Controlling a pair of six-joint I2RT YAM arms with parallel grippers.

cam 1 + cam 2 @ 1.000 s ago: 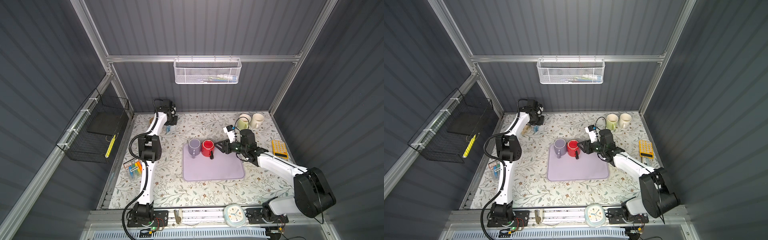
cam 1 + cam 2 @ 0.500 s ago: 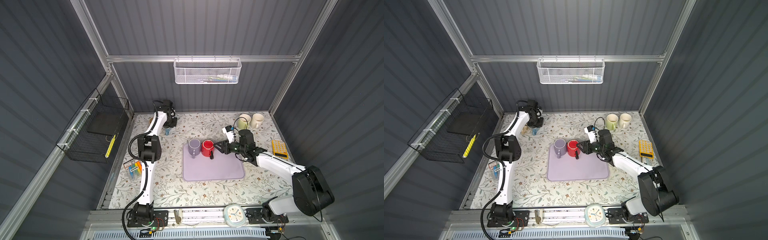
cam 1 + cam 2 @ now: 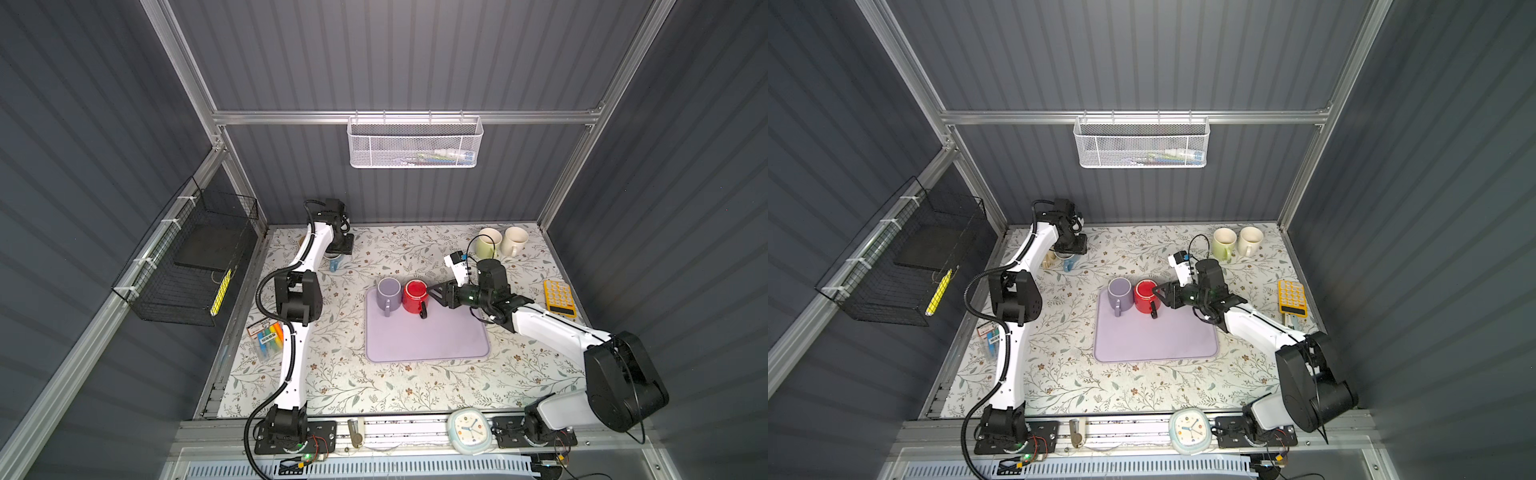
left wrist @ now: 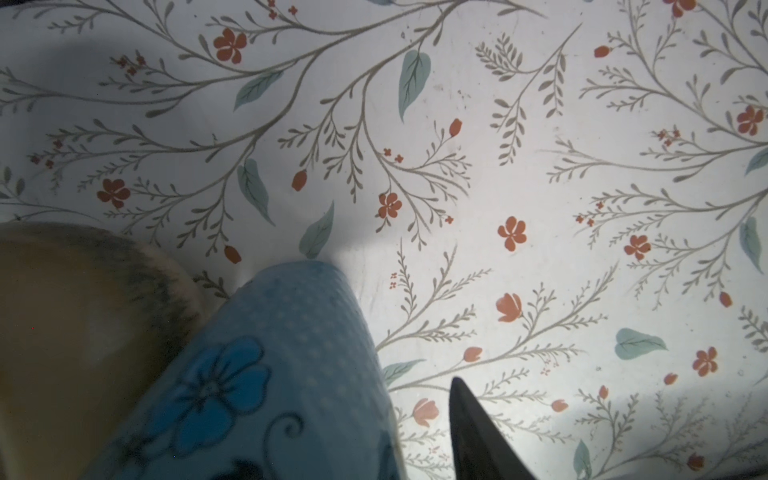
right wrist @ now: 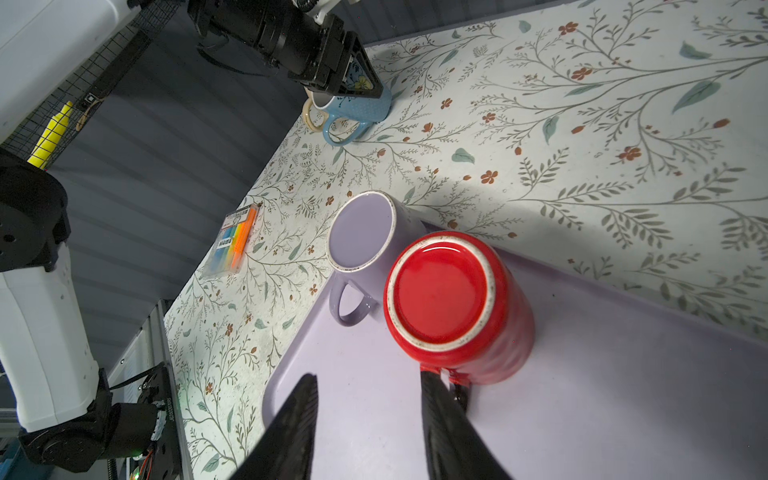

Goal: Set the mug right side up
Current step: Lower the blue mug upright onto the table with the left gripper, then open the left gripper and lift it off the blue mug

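blue floral mug (image 4: 270, 374) — close | tan cup (image 4: 75, 332) just beside | black fingertip (image 4: 478, 436) apart

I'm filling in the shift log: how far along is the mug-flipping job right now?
Looks done: the blue mug appears mouth up at the back, under the left gripper. In hand: the right gripper hangs open beside the red mug, which sits base up on the purple mat. To do: gripping that mug and turning it over. The lilac mug is inverted too.
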